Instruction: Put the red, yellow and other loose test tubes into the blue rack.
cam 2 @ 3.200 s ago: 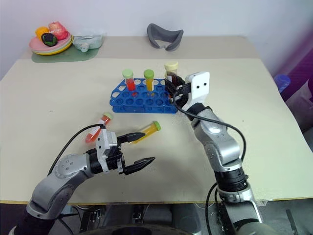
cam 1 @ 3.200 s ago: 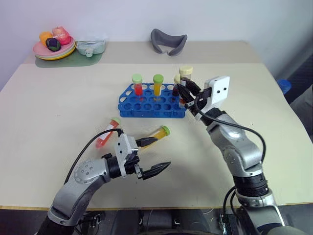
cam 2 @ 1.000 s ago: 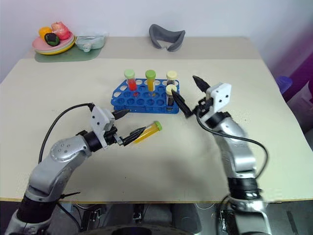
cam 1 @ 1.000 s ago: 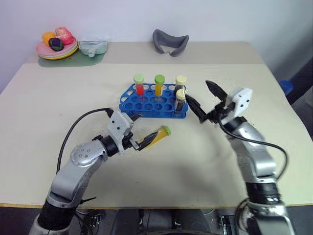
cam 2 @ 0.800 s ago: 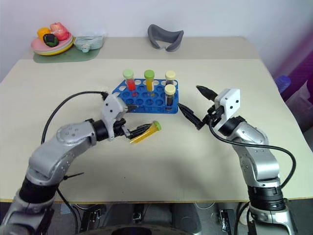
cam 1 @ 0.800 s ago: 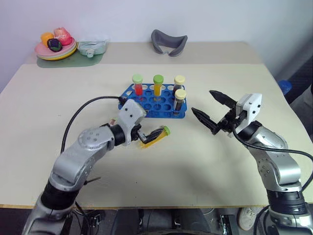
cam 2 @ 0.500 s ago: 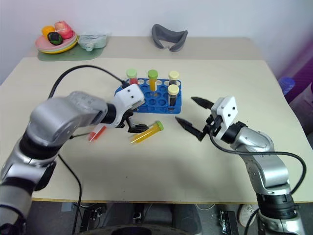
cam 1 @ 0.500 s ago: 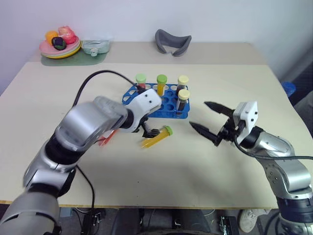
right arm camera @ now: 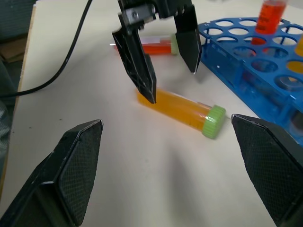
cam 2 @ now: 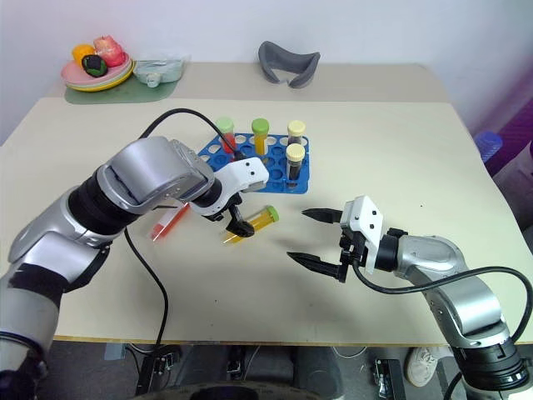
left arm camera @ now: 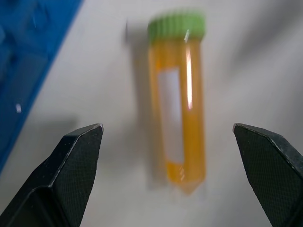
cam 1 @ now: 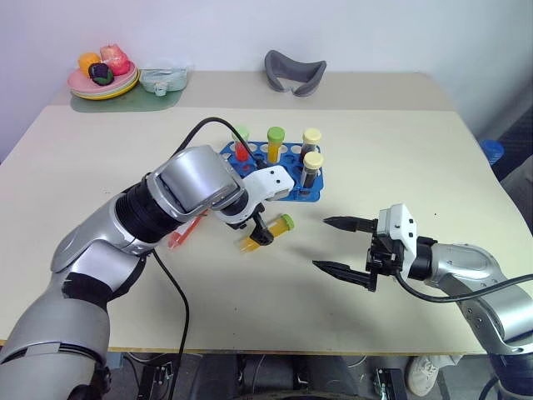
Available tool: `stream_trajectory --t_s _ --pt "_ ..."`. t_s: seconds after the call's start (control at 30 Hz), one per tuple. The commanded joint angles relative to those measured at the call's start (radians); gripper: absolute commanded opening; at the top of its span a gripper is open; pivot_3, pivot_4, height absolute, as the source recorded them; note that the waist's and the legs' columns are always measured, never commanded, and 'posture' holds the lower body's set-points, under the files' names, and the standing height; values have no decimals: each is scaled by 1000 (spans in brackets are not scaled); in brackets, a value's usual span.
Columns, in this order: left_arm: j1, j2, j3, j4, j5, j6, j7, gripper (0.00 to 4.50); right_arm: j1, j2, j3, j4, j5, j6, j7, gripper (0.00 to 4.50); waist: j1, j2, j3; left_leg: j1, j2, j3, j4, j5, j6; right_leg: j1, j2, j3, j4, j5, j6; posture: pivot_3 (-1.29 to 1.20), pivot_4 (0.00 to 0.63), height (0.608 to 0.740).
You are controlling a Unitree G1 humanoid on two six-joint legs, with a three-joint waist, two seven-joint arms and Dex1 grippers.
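- Right claw (cam 1: pixel 341 244), spread wide and empty, has pulled back from the blue rack (cam 1: pixel 287 184).
- Left claw (cam 2: pixel 231 215), wide open, has swung down over the yellow tube (cam 1: pixel 266 232), lying on the counter (cam 1: pixel 400 150).

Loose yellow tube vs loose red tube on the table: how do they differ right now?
The yellow tube lies in the open below the blue rack; the red tube is partly hidden behind the left arm. The left gripper, fingers open, straddles the yellow tube; nothing holds the red tube. Their liquids differ: yellow versus red. Both lie flat on the table and have green caps.
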Motion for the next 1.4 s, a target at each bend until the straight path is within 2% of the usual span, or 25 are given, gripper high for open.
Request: stream_trajectory --t_s 0.03,0.43,0.57,1.2,1.3,1.4 --pt "-21 12 -32 -29 32 -42 -4 4500 -4 23 4 -42 -4 -14 -21 4434 3 0 0 0 0 0 1 0 0 0 0 0 0 0 0 0 150 735" --pt "-6 -73 -72 -12 63 -1 39 4500 18 70 35 -62 -27 -29 -61 4434 3 0 0 -2 0 -1 4 -1 2 0 0 0 2 0 0 0 150 735" --pt "5 -74 -127 -7 107 -28 74 4500 20 85 46 -67 -35 -32 -72 4434 1 0 0 -2 0 -1 5 -1 2 0 -1 0 2 0 0 0 150 735" --pt "36 -61 -134 -9 111 4 95 4500 3 98 55 -55 -35 -36 -73 4434 1 0 0 -1 0 -1 6 -1 2 0 -1 0 4 0 0 0 150 735" --pt "38 -61 -123 -6 115 2 100 3724 8 99 55 -61 -33 -34 -74 4500 1 0 0 -1 0 0 6 -1 2 0 -1 0 4 0 0 0 150 735" --pt "34 -61 -118 -7 114 3 98 3724 10 99 53 -63 -32 -33 -76 4500 1 0 0 0 0 -1 6 -1 2 0 -1 0 6 0 0 0 150 735"
